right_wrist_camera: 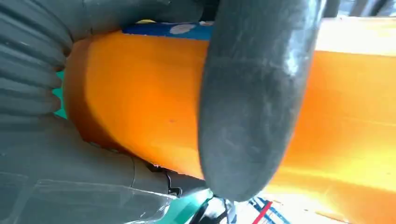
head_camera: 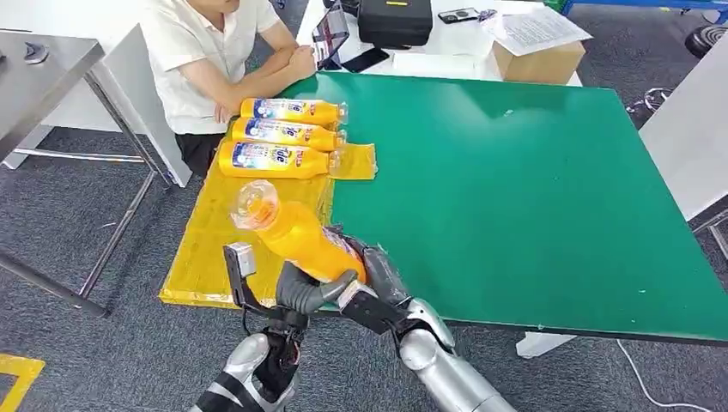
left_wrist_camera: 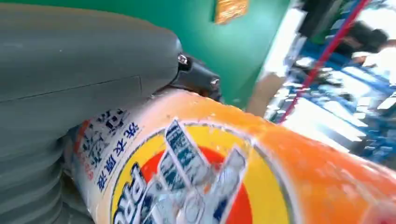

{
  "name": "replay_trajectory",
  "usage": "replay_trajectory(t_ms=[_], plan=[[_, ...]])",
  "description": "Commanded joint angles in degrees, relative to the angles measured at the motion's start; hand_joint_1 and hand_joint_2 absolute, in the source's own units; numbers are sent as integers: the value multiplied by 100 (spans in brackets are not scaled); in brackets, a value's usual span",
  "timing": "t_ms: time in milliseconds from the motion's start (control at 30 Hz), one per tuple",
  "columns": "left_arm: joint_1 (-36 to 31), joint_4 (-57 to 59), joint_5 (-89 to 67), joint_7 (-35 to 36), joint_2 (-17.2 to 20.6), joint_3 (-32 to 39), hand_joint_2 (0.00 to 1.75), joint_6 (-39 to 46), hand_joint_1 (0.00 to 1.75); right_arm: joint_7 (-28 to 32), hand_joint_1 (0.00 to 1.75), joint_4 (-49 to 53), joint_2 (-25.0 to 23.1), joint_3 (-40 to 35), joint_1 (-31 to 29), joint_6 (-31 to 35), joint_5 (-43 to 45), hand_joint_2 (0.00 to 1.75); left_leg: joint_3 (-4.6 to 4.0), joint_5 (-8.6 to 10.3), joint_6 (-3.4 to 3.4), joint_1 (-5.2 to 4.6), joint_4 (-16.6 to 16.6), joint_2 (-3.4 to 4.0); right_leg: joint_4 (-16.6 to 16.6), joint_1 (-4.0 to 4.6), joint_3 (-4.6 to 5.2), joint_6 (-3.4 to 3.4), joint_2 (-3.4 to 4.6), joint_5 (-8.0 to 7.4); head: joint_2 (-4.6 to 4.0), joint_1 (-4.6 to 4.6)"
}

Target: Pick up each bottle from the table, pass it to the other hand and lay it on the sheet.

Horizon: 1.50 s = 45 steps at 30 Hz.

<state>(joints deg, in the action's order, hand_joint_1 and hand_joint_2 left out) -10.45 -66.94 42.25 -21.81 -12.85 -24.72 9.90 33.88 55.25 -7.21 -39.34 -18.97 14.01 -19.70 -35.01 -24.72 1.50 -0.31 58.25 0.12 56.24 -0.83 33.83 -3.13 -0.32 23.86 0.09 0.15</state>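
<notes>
Lots going on around the edges here. There's a person in a white shirt (head_camera: 202,51) sitting at the far corner of the green table (head_camera: 515,189), arms folded on its edge. Behind that, a white table (head_camera: 446,56) holds a black case (head_camera: 395,21), a tablet (head_camera: 330,34) propped upright, a dark phone (head_camera: 365,60) lying flat, and a cardboard box (head_camera: 541,60) with papers (head_camera: 534,30) on top. Off to the far left is a grey metal table (head_camera: 39,73), all standing on grey carpet (head_camera: 77,223).
</notes>
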Motion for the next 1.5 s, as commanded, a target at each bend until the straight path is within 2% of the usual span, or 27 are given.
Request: replay_trajectory(t_ms=[33, 267, 300, 367, 400, 467, 533, 600, 633, 667, 700, 733, 767, 800, 933, 1000, 1100, 1233, 1267, 1333, 1400, 1500], plan=[[-248, -776, -279, -339, -15, 536, 175, 317, 175, 46, 0, -600, -41, -525, 442, 23, -185, 175, 25, -8, -15, 17, -3, -27, -8, 16, -35, 17, -24, 14, 0, 2], [-287, -664, -338, -342, 10, 741, 175, 535, 175, -58, 0, -894, -98, -641, 437, 675, -683, 175, 18, -5, -10, 9, -6, -24, -6, 8, -27, 13, -20, 11, 0, 2], [-337, -545, -343, -305, 27, 869, 175, 787, 175, -71, 0, -962, -116, -636, 453, 802, -720, 175, 8, -4, -8, 13, -2, -13, -8, 13, -18, 10, -10, 5, 0, 4], [-752, 321, -817, -254, 261, 859, 175, 1648, 175, -75, 0, -1144, -148, -617, 487, 1191, -847, 175, 16, 0, -9, 7, -10, -18, -8, 6, -23, 13, -16, 5, 0, 0], [-977, 815, -888, -264, 320, 891, 175, 1690, 175, -73, 0, -1252, -167, -620, 487, 1323, -878, 175, 25, -1, -13, 12, -12, -23, -11, 11, -34, 24, -21, 3, 0, 4], [-1475, 1915, -1958, -797, 544, 637, 175, 2149, 175, 15, 0, -1401, -218, -488, 525, 1467, -830, 175, 33, 5, -16, 11, -21, -34, -18, 11, -42, 29, -31, -1, 0, 4], [-1738, 2599, -2830, -967, 639, 555, 175, 2413, 175, 68, 0, -1431, -211, -392, 571, 1547, -882, 175, 17, 5, -9, 4, -16, -21, -10, 4, -23, 21, -17, -5, 0, 2], [-2053, 3385, -4310, -179, 904, -107, 175, 2949, 171, 92, 0, -1360, -182, -214, 630, 1759, -953, 175, 20, 10, -15, 2, -18, -28, -8, 2, -28, 22, -21, -3, 0, 2], [-2054, 3418, -4692, -48, 957, -46, 175, 2840, 162, 88, 0, -1323, -171, -125, 656, 1784, -1028, 175, 26, 7, -18, 7, -18, -24, -10, 6, -34, 26, -16, -3, 0, 2], [-2191, 3719, -5468, 438, 1078, -265, 175, 2687, 154, 106, 0, -1228, -157, 38, 705, 1899, -1095, 175, 16, 10, -18, 4, -15, -17, -5, 3, -21, 21, -11, -5, 0, 2], [-2209, 3759, -5741, 626, 1115, -138, 175, 2503, 157, 134, 0, -1136, -151, 172, 755, 1894, -1103, 175, 26, 9, -22, 6, -16, -15, -7, 5, -31, 25, -8, -4, 0, 2], [-2305, 3943, -6130, 899, 1188, -276, 175, 2305, 175, 182, 0, -1041, -146, 269, 791, 1973, -1128, 175, 19, 8, -20, 6, -13, -9, -5, 4, -23, 23, -2, -6, 0, 4], [-2416, 3986, -6589, 1220, 1296, -248, 175, 1909, 175, 259, 0, -880, -164, 466, 867, 1956, -1097, 175, 29, 6, -23, 9, -16, -4, -9, 7, -32, 27, 3, -5, 0, 2], [-2445, 3977, -6587, 1220, 1321, -231, 175, 1898, 175, 259, 0, -874, -163, 470, 864, 1950, -1097, 175, 9, 7, -20, 7, -7, -6, 0, 5, -14, 23, -1, -5, 0, 4], [-2765, 4186, -7303, 1622, 1438, -141, 175, 960, 175, 300, 0, -694, -207, 633, 951, 1776, -1146, 175, -5, 6, -21, 12, 2, -1, 8, 10, 2, 24, -1, -6, 0, 0], [-2935, 4264, -7491, 1701, 1509, -69, 175, 441, 175, 376, 0, -718, -250, 655, 943, 1741, -1151, 175, 23, -1, -30, 16, -1, -7, 8, 14, -26, 34, -4, 4, 0, 5], [-2959, 4261, -7489, 1701, 1530, -57, 175, 434, 175, 377, 0, -719, -256, 655, 943, 1743, -1151, 175, 17, 4, -26, 13, -3, 17, 8, 11, -13, 30, 22, -10, 0, 4], [-2938, 4267, -7564, 1701, 1507, -36, 175, 383, 175, 396, 0, -744, -266, 668, 942, 1748, -1142, 175, 14, 12, -23, 5, -5, 5, 13, 4, -5, 24, 6, -11, 0, 2], [-2985, 4286, -7550, 1718, 1506, 75, 175, 212, 89, 433, 0, -745, -282, 681, 951, 1664, -1091, 175, 20, 10, -28, 9, -4, 5, 16, 8, -10, 30, 7, -9, 0, 4], [-3182, 4354, -7655, 1743, 1577, 188, 175, -346, 68, 503, 0, -753, -315, 682, 974, 1560, -1023, 175, 24, 12, -33, 11, -4, 1, 16, 10, -16, 31, 3, -7, 0, 4], [-3295, 4377, -7673, 1786, 1580, 232, 175, -560, 0, 532, 0, -744, -328, 692, 1011, 1492, -957, 175, 11, 17, -30, 10, -1, -1, 21, 8, -5, 25, 1, -10, 0, 4], [-3364, 4406, -7812, 1916, 1463, 196, 175, -884, 0, 565, 0, -731, -338, 733, 1054, 1398, -863, 175, 22, 17, -34, 11, -3, 5, 22, 10, -15, 30, 8, -10, 0, 4]])
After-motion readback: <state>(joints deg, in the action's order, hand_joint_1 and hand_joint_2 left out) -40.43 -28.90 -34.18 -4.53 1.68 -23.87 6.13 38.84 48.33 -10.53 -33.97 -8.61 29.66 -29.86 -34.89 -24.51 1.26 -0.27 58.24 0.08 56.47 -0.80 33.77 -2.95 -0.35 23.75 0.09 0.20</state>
